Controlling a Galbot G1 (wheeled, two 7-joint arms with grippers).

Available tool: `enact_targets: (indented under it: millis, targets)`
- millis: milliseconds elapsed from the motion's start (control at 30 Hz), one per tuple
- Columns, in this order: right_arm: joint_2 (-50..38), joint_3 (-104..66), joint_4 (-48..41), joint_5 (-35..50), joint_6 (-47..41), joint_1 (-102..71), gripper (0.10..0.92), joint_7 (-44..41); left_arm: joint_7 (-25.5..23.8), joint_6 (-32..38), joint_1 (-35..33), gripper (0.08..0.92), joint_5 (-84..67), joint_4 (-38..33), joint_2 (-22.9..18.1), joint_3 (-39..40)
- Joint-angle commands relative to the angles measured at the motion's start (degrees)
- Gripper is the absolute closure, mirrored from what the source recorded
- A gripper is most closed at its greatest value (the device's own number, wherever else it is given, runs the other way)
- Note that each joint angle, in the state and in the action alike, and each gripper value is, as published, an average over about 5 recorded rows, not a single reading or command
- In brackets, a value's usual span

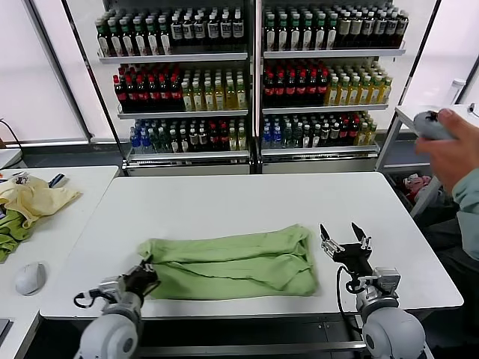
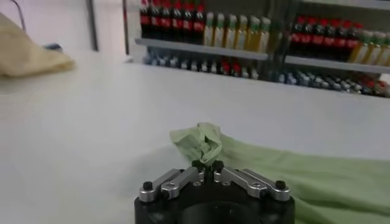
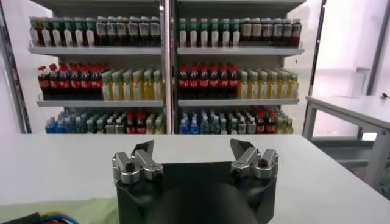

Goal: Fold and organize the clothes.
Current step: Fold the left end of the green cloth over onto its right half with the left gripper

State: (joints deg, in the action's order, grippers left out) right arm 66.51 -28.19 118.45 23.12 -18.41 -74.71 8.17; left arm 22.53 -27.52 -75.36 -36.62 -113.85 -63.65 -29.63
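The light green polo shirt lies folded into a long band across the near part of the white table. Its collar, buttons and print are hidden. My left gripper is at the shirt's left end and shut on a bunched corner of it, seen in the left wrist view with the cloth pinched between the tips. My right gripper is open and empty, raised just right of the shirt's right end; in the right wrist view its jaws stand wide apart.
A pale yellow cloth and a darker green cloth lie on the side table at left, with a white mouse. Drink shelves stand behind. A person's hand holding a device is at right.
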Motion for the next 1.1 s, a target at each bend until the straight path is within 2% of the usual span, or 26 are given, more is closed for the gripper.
enact_targets:
  millis: [33,200,367,500,767,967,1100]
  targets:
    - [-0.09,0.09,-0.30,0.16,0.20,0.81,0.203,-0.05,-2.37,-0.32,2.64,0.882,-3.97,-1.30,12.13,-14.87]
    - [0.07,0.19,-0.76,-0.28,0.41,0.73,0.203,-0.15,-2.32,-0.04,3.42,0.882,-9.18,-5.85,11.04,-11.17]
    - [0.13,0.76,-1.63,-1.05,0.63,1.20,0.203,-0.23,-2.06,-0.27,4.15,0.882,-18.48,-11.42,4.86,-2.74]
    - [0.00,1.24,-1.97,-1.35,0.74,1.78,0.203,-0.37,-2.15,0.37,4.75,0.882,-21.58,-12.91,0.19,4.03]
    - [-0.01,3.08,-3.31,-2.21,0.77,3.66,0.203,-0.51,-1.46,1.21,9.56,0.882,-15.37,-7.27,-5.78,16.62]
    - [0.25,3.63,-4.63,-2.32,0.86,4.59,0.203,-0.60,-1.65,1.06,12.49,0.882,-8.10,-0.41,-6.82,22.36]
    - [0.21,3.48,-5.23,-2.32,1.09,4.67,0.203,-0.69,-2.88,0.66,13.45,0.882,-4.82,0.71,-6.96,24.96]
